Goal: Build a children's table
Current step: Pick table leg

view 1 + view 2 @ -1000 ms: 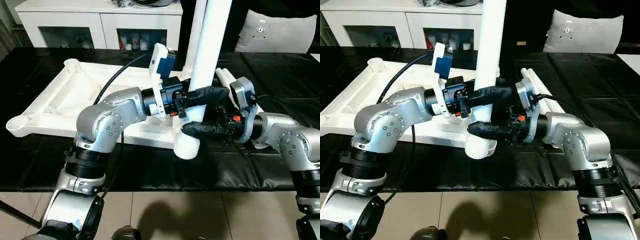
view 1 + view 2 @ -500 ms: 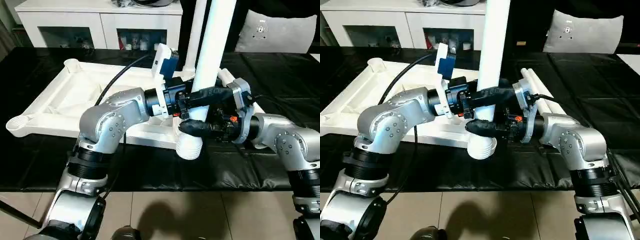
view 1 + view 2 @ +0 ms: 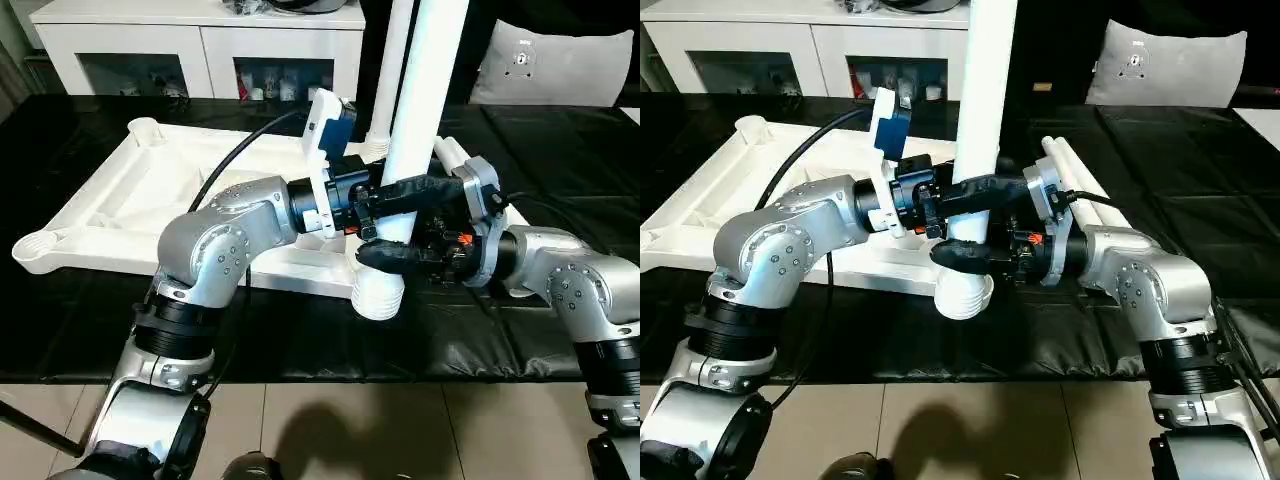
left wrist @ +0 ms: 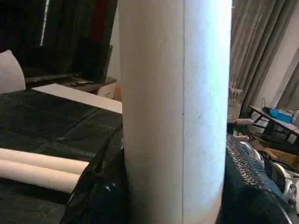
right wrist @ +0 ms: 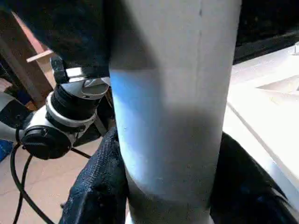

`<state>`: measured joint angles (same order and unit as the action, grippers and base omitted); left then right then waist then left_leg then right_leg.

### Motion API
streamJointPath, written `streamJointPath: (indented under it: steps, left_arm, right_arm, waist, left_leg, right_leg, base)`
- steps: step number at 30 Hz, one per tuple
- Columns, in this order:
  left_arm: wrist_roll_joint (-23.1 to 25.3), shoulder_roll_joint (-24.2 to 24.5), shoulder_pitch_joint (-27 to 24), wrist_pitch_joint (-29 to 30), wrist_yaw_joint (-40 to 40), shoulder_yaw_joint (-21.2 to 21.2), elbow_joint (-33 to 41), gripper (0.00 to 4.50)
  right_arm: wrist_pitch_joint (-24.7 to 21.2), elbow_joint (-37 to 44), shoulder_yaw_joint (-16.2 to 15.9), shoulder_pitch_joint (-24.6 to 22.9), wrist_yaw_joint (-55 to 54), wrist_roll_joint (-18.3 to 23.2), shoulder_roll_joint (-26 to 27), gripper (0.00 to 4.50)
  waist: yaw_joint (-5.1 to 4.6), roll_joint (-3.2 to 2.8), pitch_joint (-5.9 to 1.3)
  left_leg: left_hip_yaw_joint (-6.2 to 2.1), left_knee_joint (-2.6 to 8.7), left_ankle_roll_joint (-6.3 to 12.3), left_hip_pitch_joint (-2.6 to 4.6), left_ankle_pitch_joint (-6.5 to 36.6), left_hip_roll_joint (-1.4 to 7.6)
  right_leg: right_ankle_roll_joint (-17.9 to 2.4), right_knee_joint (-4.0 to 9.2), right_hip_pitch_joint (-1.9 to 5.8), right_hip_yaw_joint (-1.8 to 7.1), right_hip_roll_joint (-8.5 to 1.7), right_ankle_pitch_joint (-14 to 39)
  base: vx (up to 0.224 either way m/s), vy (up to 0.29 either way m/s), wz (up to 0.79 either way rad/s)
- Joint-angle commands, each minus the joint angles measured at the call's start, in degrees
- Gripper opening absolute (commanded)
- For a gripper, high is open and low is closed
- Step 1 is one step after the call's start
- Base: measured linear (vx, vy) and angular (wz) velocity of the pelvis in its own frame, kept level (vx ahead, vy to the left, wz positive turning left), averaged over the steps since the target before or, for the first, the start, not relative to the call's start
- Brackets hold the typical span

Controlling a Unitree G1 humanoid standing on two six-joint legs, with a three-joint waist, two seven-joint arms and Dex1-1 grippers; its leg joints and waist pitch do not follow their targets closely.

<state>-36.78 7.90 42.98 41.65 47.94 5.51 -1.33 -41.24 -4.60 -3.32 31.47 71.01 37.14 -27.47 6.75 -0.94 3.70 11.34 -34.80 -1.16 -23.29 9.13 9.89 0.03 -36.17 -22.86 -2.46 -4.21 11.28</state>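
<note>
The table top (image 3: 150, 205) lies upside down on the black-covered surface (image 3: 80, 330), ribbed underside facing up; its rounded corner sockets (image 3: 145, 128) sit at the corners, one at the far left and one at the near left edge.

I hold one white leg (image 3: 425, 90) upright at the near right corner of the top; its wide ribbed lower end (image 3: 378, 292) hangs just in front of the top's near edge, over the black surface; whether it touches the surface I cannot tell.

My left gripper (image 3: 395, 200) reaches in from the left and is closed around the leg shaft; one black finger (image 3: 415, 188) lies across the front of the shaft; in the left wrist view the shaft (image 4: 175, 112) stands between both fingers with the black pads pressed to either side.

My right gripper (image 3: 975, 225) reaches in from the right, just below the left gripper; its lower finger (image 3: 395, 256) wraps the leg above the ribbed end; in the right wrist view the shaft sits between the fingers with both in contact, so this gripper also grips the leg at about half opening.

A second leg (image 3: 392, 60) stands upright behind the held one; two further legs (image 3: 1080, 180) lie side by side on the black surface to the right of the top, behind my right forearm.

A white cabinet (image 3: 200, 45) with glass doors stands beyond the surface.
</note>
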Motion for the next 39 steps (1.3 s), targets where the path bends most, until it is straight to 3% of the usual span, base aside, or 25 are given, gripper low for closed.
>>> streamJointPath:
  steps: [1, 5, 10, 12, 20, 26, 29, 30, 31, 39]
  left_arm:
    - [0.59, 0.07, 0.27, -1.09, -0.05, 0.77, 1.12, 1.88]
    - [0.68, 0.06, 0.26, -1.06, 0.04, 0.8, 1.17, 1.88]
    - [0.68, 0.01, 0.23, -1.04, 0.19, 0.78, 1.21, 1.88]
    - [0.75, -0.06, 0.21, -1.03, 0.21, 0.75, 1.22, 1.88]
    - [0.72, -0.46, -0.04, -1.06, -0.38, 0.5, 1.34, 1.88]
    - [0.56, -0.93, -0.15, -0.77, -1.3, 0.07, 1.13, 1.88]
    - [-1.48, -2.44, 0.39, 1.01, -3.7, -2.48, -0.12, 1.88]
    - [-1.91, -2.42, 0.25, 1.11, -3.32, -2.56, 0.25, 2.44]
    - [-2.9, -2.78, 0.11, 1.47, -3.19, -3.03, 0.58, 2.58]
    - [-8.7, -5.82, -0.69, 4.0, -3.98, -5.97, 3.0, 3.02]
  right_arm:
    - [-1.11, 0.02, -1.04, 0.21, -0.84, -0.58, -0.08, 2.59]
    - [-0.66, 0.03, -1.03, 0.14, -1.17, -0.91, -0.09, 2.94]
    - [-1.15, 0.15, -0.89, 0.08, -0.81, -0.29, 0.06, 2.98]
    - [-1.42, 0.22, -0.73, 0.06, -0.7, 0.05, 0.12, 2.65]
    - [-2.07, 0.04, -0.01, 0.19, -0.99, 0.57, 0.54, 2.02]
    - [-1.92, -0.31, -0.15, 0.03, -2.14, -0.17, 0.57, 1.91]
    - [-2.62, -0.22, 0.05, -0.23, -2.9, 0.15, 0.66, 1.89]
    - [-2.54, -0.16, 0.05, -0.32, -3.04, 0.07, 0.67, 1.89]
    - [-2.4, -0.12, 0.12, -0.41, -3.19, 0.06, 0.75, 1.89]
    - [-0.38, -0.63, -0.54, -1.13, -5.15, -1.83, 1.75, 1.88]
  waist:
    - [0.29, 1.22, -4.79]
    - [0.25, 1.24, -4.76]
    - [0.27, 1.25, -4.77]
    - [0.28, 1.23, -4.78]
    - [0.3, 1.24, -4.79]
    - [0.29, 1.21, -4.86]
    - [0.33, 1.25, -4.82]
    - [0.37, 1.1, -4.82]
    - [0.34, 1.13, -4.83]
    - [0.32, 1.23, -4.79]
  left_leg:
    - [-1.45, 3.05, 2.76, 1.62, 6.26, 2.93]
    - [-1.45, 3.1, 2.34, 1.65, 6.63, 2.94]
    - [-1.43, 3.08, 2.47, 1.67, 6.59, 2.94]
    - [-1.46, 3.08, 2.55, 1.62, 6.35, 2.94]
    - [-1.44, 3.06, 2.54, 1.65, 6.5, 2.95]
    - [-1.47, 3.03, 2.46, 1.64, 6.18, 2.95]
    - [-1.4, 2.97, 2.54, 1.65, 6.44, 2.87]
    - [-1.47, 2.99, 2.48, 1.65, 6.5, 2.89]
    - [-1.43, 2.99, 2.4, 1.66, 6.62, 2.89]
    - [-1.46, 3.02, 2.35, 1.63, 6.88, 2.92]
  right_leg:
    - [-12.87, 4.17, 2.73, 2.01, -4.04, 8.34]
    - [-12.8, 4.22, 2.69, 2.01, -4.03, 8.81]
    - [-12.88, 4.19, 2.72, 2.04, -4.04, 8.5]
    - [-12.95, 4.12, 2.75, 2.01, -4.03, 8.17]
    - [-13.01, 4.16, 2.72, 2.0, -4.02, 8.36]
    - [-13.02, 4.07, 2.77, 2.0, -4.02, 7.65]
    - [-13.37, 4.14, 2.79, 1.98, -4.03, 7.92]
    - [-13.23, 4.16, 2.77, 1.97, -4.06, 8.34]
    - [-13.21, 4.17, 2.75, 1.97, -4.04, 8.42]
    - [-13.45, 4.18, 2.74, 1.95, -4.03, 8.36]
  base:
    - [0.0, 0.0, 0.0]
    - [0.0, 0.0, 0.0]
    - [0.0, 0.0, 0.0]
    - [0.0, 0.0, 0.0]
    - [0.0, 0.0, 0.0]
    - [0.0, 0.0, 0.0]
    - [0.0, 0.0, 0.0]
    - [0.0, 0.0, 0.0]
    - [0.0, 0.0, 0.0]
    - [0.0, 0.0, 0.0]
